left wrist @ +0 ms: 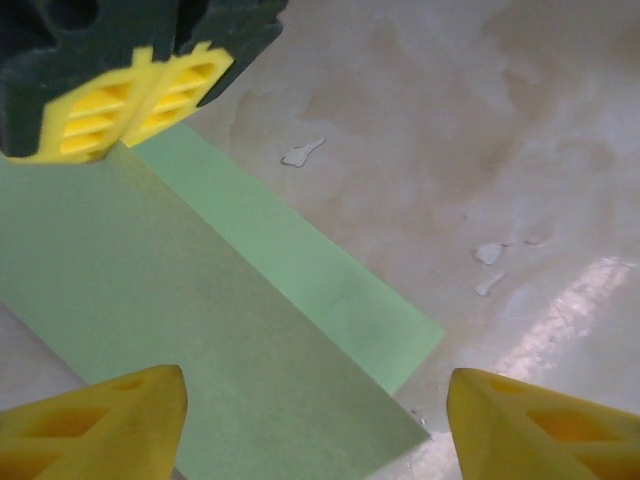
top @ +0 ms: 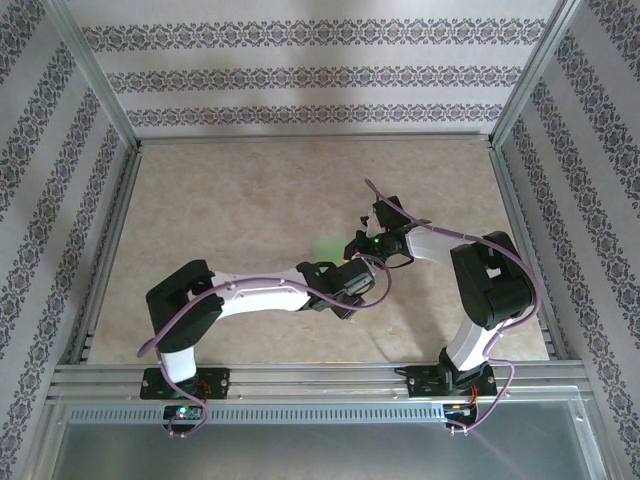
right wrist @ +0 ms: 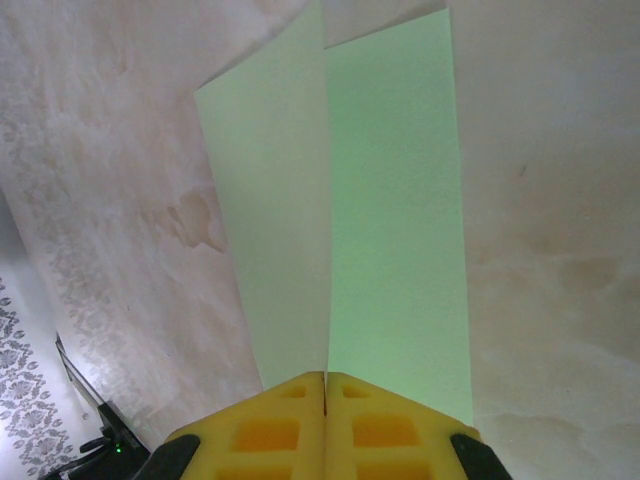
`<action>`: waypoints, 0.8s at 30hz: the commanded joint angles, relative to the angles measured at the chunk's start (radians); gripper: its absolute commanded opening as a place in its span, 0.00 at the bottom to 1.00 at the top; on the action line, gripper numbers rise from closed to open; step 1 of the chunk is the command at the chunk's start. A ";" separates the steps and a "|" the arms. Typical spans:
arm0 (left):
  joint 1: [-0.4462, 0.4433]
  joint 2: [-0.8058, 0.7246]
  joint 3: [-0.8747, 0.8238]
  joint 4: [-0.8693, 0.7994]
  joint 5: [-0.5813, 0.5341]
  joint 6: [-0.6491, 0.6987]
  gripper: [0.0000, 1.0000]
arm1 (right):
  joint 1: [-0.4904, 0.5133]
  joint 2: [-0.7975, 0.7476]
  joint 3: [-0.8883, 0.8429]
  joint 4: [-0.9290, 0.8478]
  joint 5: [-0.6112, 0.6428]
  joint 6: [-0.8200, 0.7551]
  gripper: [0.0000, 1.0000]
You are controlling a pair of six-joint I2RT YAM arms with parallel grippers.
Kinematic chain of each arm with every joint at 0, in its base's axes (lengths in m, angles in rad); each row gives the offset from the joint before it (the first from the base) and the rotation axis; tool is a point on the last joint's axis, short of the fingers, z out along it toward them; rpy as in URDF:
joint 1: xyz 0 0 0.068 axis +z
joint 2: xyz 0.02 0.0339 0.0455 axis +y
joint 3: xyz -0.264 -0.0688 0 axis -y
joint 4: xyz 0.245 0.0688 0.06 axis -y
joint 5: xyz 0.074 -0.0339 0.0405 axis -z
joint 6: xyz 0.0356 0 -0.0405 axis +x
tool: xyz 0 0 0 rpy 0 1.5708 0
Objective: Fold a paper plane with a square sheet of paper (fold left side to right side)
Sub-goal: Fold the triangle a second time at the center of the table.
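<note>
Your left gripper [left wrist: 315, 380] hung released, a yellow pad at each lower corner of its wrist view, the folded square sheet of paper [left wrist: 200, 300] between them with its upper flap raised. At upper left there, your right gripper [right wrist: 325, 382] was clenched, its tips pinching the flap's edge. To crease well, you needed that pinch firm and the flap squared, since a strip of the lower layer showed beside it.

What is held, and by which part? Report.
Right gripper, shut, holds the green paper by its edge. Left gripper open, holding nothing.
</note>
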 commanded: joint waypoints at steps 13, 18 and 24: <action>-0.005 -0.045 -0.001 -0.035 0.050 0.013 0.00 | -0.008 -0.016 0.069 -0.078 0.071 -0.045 0.10; 0.038 -0.095 -0.045 0.019 0.154 -0.046 0.00 | -0.042 -0.110 0.054 -0.091 0.132 -0.083 0.28; 0.143 -0.159 -0.124 0.127 0.380 -0.143 0.00 | -0.132 -0.268 -0.049 -0.113 0.159 -0.126 0.38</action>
